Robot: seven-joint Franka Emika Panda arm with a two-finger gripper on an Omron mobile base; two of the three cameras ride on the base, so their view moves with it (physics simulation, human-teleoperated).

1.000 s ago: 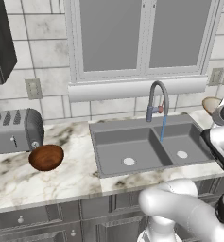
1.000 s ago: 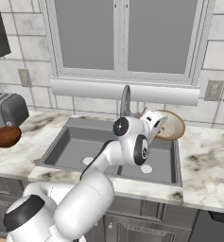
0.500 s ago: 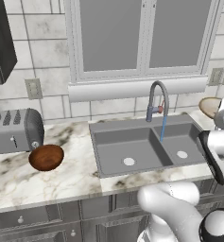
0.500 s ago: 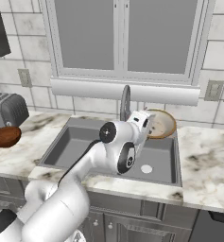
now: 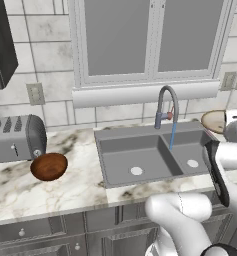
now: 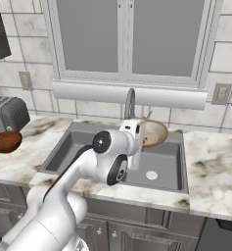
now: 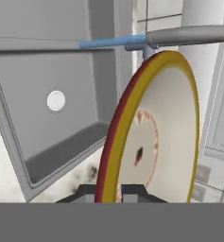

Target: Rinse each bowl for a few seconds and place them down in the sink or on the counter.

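A pale beige bowl (image 6: 155,133) is tipped on edge above the right basin of the grey sink (image 6: 63,147), close beside the faucet (image 6: 130,104). My gripper (image 7: 108,191) is shut on the bowl's rim (image 7: 114,137), with a dark fingertip on each side. A thin blue stream of water (image 5: 171,135) falls from the faucet (image 5: 167,105) into the right basin, just left of the held bowl (image 5: 213,121). The reddish-brown bowl (image 5: 49,166) sits upright on the marble counter (image 5: 80,187) left of the sink (image 5: 140,150), far from the gripper.
A grey toaster (image 5: 15,138) stands on the counter behind the brown bowl. Window sill and tiled wall rise behind the faucet. Each basin has a round drain (image 5: 136,171). My own white arm (image 6: 95,164) crosses in front of the left basin in the right base view.
The arm has carried the pale bowl leftward from the sink's right edge toward the faucet and stream. The brown bowl has stayed put, and water keeps running.
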